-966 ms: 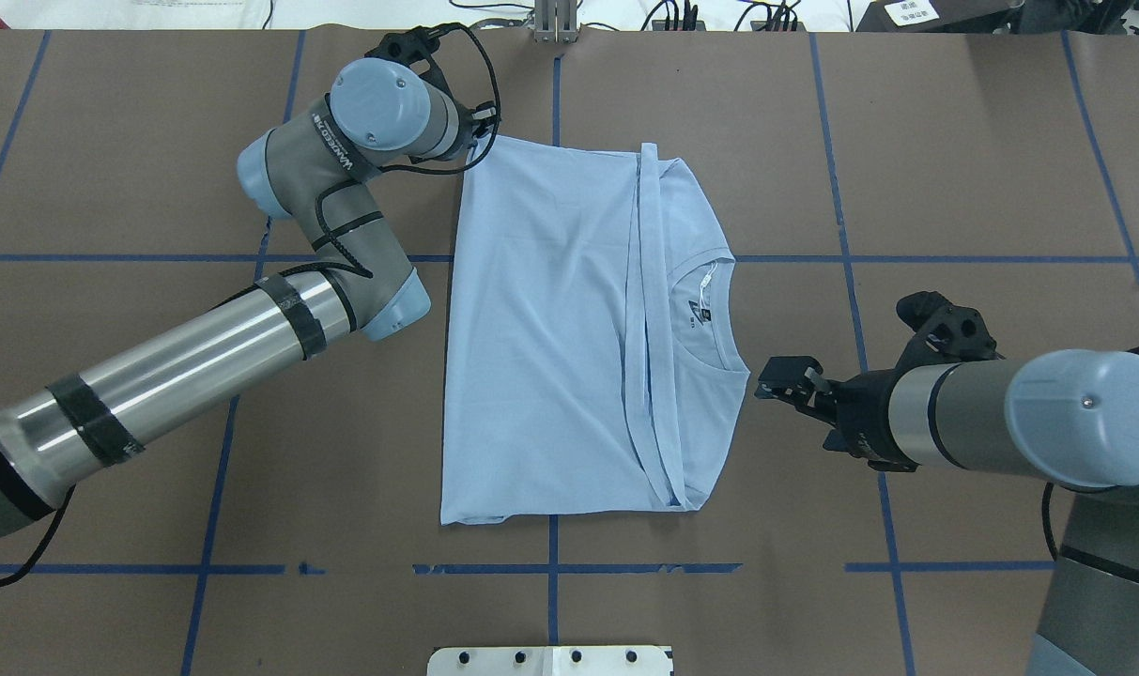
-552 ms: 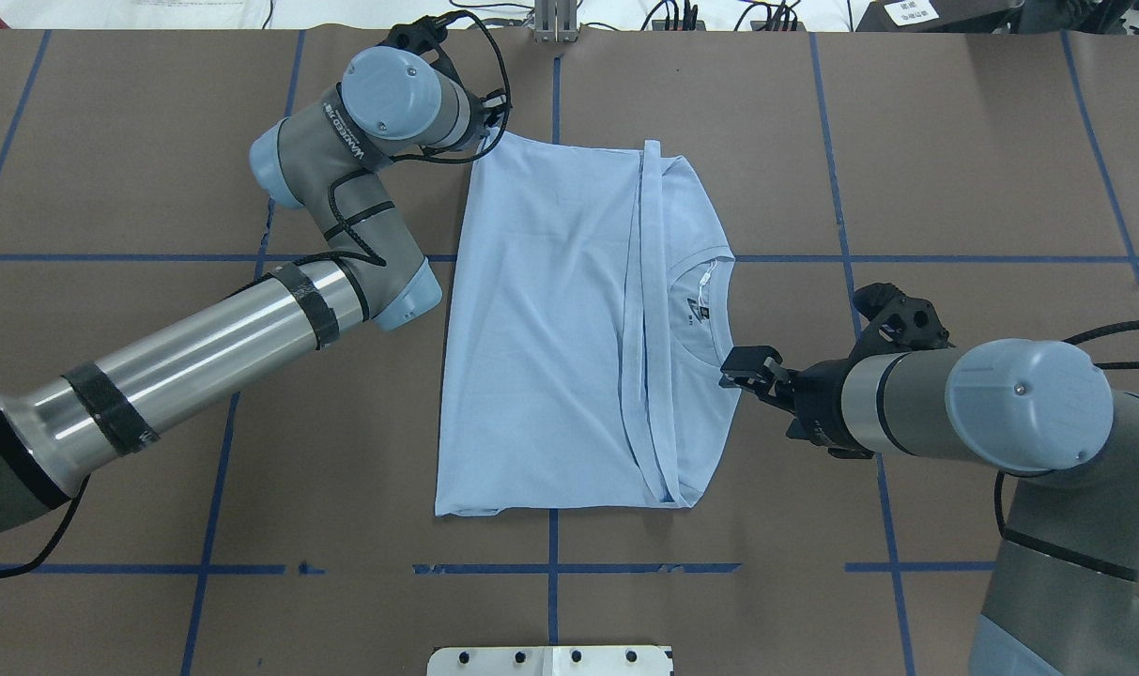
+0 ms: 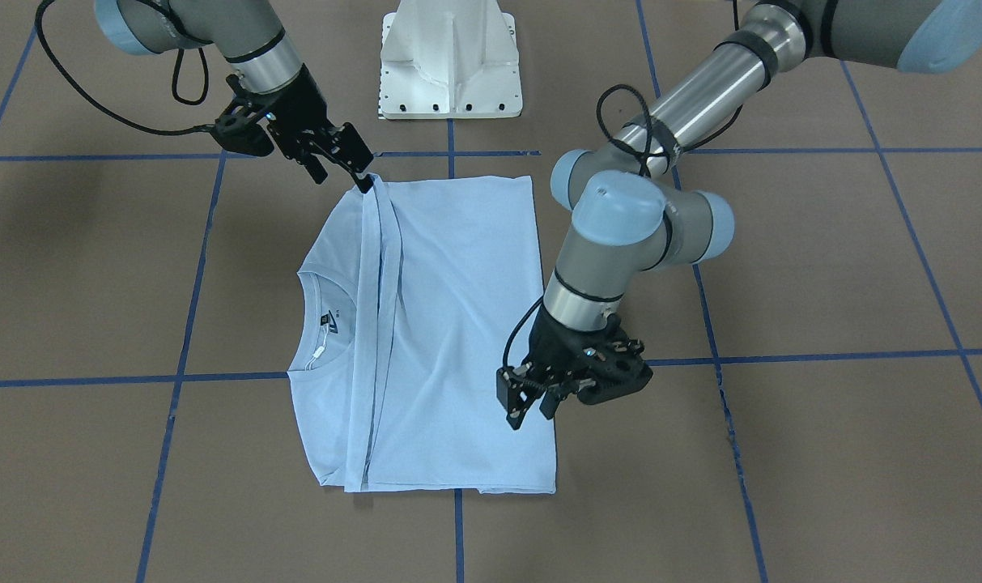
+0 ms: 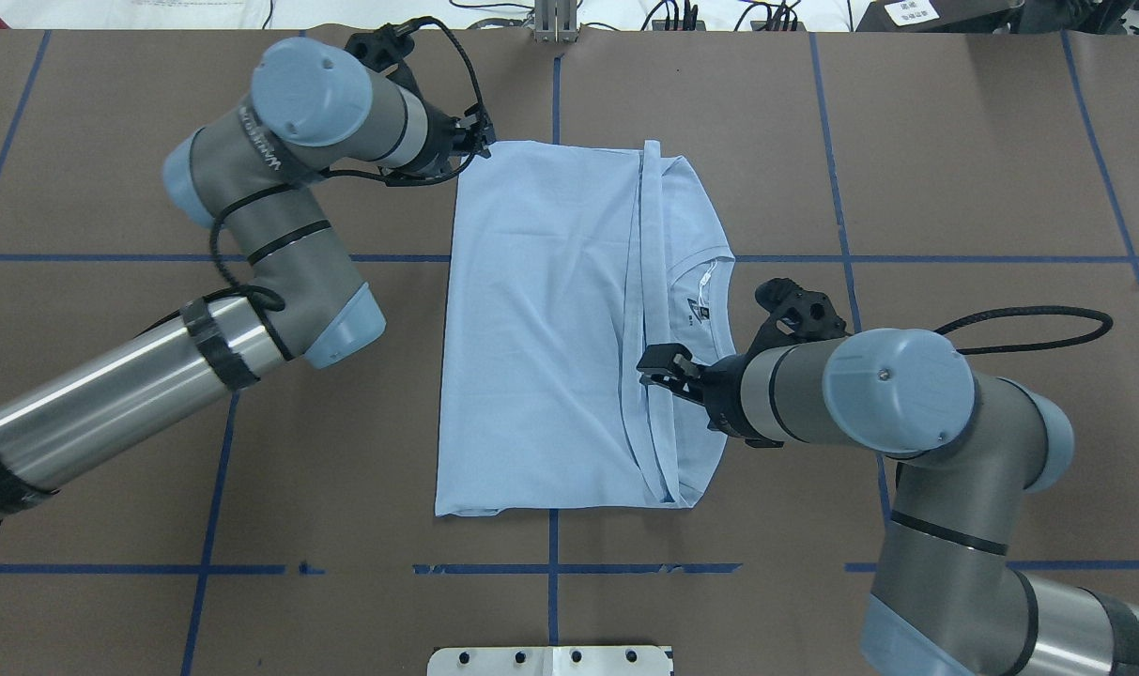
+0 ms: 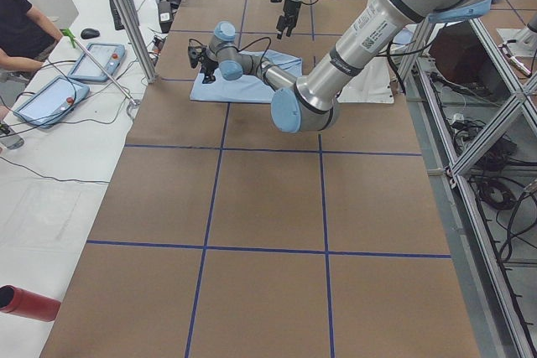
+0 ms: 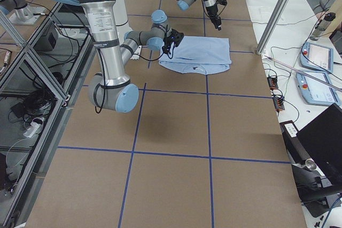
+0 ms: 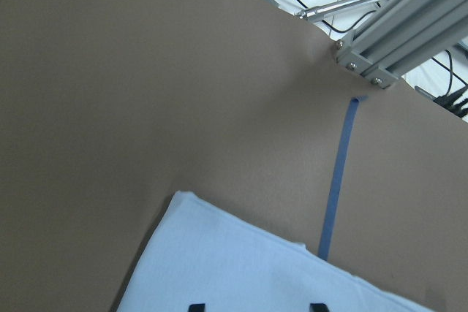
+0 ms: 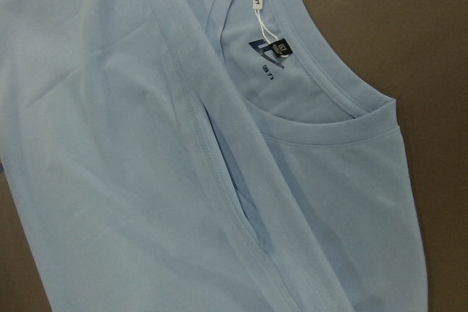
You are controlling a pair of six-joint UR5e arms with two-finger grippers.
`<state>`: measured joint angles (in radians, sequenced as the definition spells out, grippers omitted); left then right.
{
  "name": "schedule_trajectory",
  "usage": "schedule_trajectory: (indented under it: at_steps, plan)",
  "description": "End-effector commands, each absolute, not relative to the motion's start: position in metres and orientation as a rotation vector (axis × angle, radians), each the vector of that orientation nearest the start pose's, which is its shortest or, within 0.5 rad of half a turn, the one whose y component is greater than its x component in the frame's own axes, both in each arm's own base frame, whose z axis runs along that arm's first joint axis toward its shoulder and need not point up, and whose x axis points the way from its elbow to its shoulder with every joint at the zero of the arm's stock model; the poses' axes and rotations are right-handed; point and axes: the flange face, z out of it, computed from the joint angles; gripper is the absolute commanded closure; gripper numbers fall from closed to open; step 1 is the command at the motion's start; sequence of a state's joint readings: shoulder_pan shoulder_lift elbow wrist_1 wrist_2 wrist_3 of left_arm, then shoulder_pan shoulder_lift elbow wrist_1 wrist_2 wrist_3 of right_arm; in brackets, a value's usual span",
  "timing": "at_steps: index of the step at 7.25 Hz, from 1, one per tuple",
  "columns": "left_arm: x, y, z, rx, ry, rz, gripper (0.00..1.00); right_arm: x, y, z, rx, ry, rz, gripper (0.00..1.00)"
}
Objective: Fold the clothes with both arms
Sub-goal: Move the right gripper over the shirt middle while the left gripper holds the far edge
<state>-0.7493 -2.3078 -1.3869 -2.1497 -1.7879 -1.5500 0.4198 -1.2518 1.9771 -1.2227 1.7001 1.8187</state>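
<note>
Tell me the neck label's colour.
The neck label is dark with pale marks, clearest in the right wrist view.

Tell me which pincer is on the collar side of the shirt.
The right pincer: it hovers over the T-shirt beside the collar. The left pincer is at the far corner of the opposite side.

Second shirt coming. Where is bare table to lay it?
Bare table lies far right, beyond the right arm, and between the T-shirt and white pedestal. Crowded around the shirt's ends, where the left claw and right claw reach.
</note>
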Motion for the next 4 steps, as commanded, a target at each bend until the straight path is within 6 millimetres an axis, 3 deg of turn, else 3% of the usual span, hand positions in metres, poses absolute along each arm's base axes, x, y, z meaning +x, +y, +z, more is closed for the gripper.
schedule_trajectory:
  at_steps: [1,3,4]
  plan:
    - [0.443,-0.565,0.230,0.244,1.139,-0.514,0.43,-0.499,-0.344,0.258,0.071,-0.925,0.294,0.00]
    - [0.443,-0.564,0.231,0.243,1.138,-0.514,0.43,-0.543,-0.349,0.262,0.132,-0.782,0.058,0.00]
    - [0.443,-0.564,0.231,0.244,1.139,-0.514,0.43,-0.553,-0.351,0.269,0.154,-0.754,-0.027,0.00]
